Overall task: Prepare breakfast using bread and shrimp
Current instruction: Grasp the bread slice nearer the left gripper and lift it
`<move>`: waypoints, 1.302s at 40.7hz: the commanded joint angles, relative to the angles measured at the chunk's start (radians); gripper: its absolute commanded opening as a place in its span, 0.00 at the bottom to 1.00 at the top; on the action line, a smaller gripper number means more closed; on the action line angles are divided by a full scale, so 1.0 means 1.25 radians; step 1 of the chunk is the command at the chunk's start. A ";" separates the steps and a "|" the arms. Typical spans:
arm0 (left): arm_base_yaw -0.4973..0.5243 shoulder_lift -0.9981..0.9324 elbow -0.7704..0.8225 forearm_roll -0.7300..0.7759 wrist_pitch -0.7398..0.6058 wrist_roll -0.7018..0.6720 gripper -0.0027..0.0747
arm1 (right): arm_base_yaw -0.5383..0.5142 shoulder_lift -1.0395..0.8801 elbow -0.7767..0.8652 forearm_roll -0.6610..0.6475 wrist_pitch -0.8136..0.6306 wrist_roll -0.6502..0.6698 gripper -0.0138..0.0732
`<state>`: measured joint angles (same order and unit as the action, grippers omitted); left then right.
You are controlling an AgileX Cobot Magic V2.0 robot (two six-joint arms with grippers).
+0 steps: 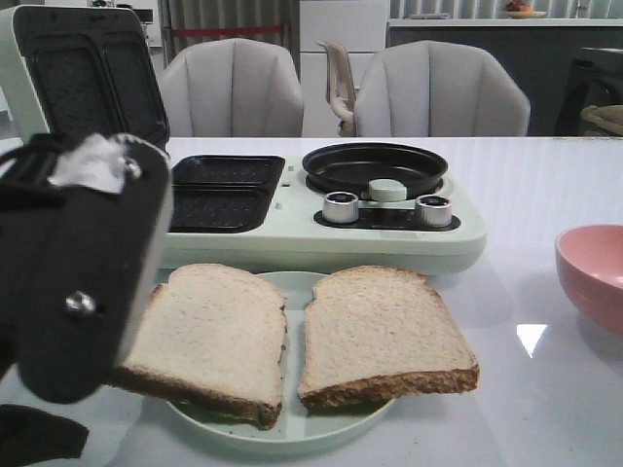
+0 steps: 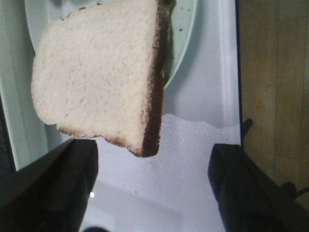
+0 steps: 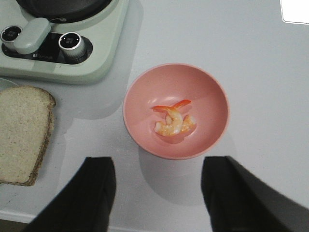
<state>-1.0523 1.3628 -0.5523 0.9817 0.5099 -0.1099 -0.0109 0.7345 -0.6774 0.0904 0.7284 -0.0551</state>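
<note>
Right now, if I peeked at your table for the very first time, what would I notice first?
Probably the two big slices of bread lying side by side on a pale plate at the front of the table. Behind them stands a mint-green breakfast maker, its lid open and a black pan on top. To the right, a pink bowl holds a few orange shrimp.

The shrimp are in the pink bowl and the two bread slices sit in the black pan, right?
Not quite. The shrimp are in the pink bowl, but the front view shows both bread slices on the pale plate, not in the black pan.
</note>
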 commanded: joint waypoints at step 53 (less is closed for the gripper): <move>0.007 -0.108 -0.136 0.298 0.175 -0.113 0.16 | 0.001 0.000 -0.029 -0.006 -0.049 -0.007 0.74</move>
<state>-1.0804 1.2500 -0.6854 1.2328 0.7256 -0.2377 -0.0109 0.7345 -0.6774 0.0904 0.7284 -0.0551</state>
